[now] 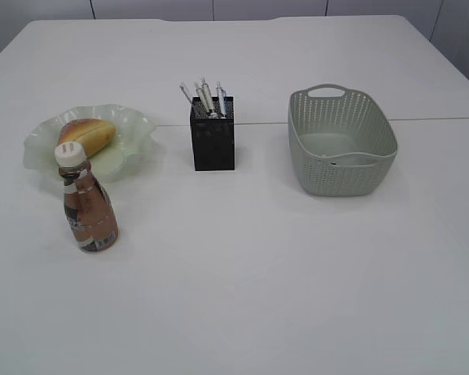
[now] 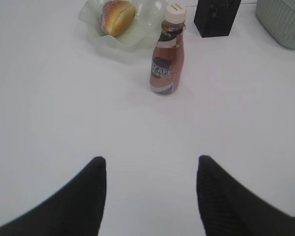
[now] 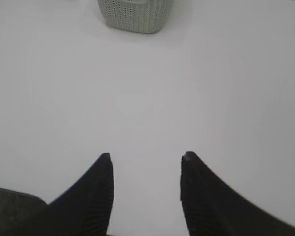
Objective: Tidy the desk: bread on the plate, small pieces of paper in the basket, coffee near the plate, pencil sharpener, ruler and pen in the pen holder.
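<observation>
While both sets of fingers gape wide and empty over the bench, we see the coffee well ahead of the left pair, bread on the plate, basket far beyond the right.

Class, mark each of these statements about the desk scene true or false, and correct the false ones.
1. The bread lies on the plate. True.
2. The coffee bottle lies on its side. False: it stands upright in front of the plate.
3. The pen holder stands between the plate and the basket. True.
4. The left gripper holds the bottle. False: its fingers are apart, holding nothing.
5. The basket is overturned. False: its opening faces up.
</observation>
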Robot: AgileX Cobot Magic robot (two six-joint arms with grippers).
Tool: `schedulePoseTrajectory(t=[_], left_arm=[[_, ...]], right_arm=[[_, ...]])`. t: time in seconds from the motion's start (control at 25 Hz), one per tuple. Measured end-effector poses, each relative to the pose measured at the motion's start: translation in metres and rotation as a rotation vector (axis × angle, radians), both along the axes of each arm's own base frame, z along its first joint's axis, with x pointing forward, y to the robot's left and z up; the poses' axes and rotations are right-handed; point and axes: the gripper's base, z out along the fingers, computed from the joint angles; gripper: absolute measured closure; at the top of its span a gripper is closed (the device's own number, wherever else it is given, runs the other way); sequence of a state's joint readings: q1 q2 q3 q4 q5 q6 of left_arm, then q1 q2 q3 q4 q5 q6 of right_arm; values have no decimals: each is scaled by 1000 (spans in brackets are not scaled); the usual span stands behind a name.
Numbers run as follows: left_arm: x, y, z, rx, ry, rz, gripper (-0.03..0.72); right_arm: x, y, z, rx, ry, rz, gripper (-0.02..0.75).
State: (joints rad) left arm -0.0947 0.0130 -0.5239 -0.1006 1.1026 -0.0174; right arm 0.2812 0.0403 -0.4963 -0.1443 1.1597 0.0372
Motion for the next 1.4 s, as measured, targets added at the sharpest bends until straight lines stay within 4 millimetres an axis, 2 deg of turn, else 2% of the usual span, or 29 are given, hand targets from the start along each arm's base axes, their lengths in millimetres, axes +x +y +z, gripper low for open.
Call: schedulePoseTrajectory(t=[0.24,0.48,0.96,1.4], left_arm=[[0,0,0,0,0,0,256],[0,0,0,-2,-2,-1,256],[0,0,0,-2,-3,22,256],[1,-1,0,-2,-3,50,256]], right_arm=[[-4,-1,-1,4,-25,-12,403],[-10,-1,-1,12,-55,-139,403],[-11,1,-1,17,-57,-246,403],[-11,1,-1,20,-57,-250,402]])
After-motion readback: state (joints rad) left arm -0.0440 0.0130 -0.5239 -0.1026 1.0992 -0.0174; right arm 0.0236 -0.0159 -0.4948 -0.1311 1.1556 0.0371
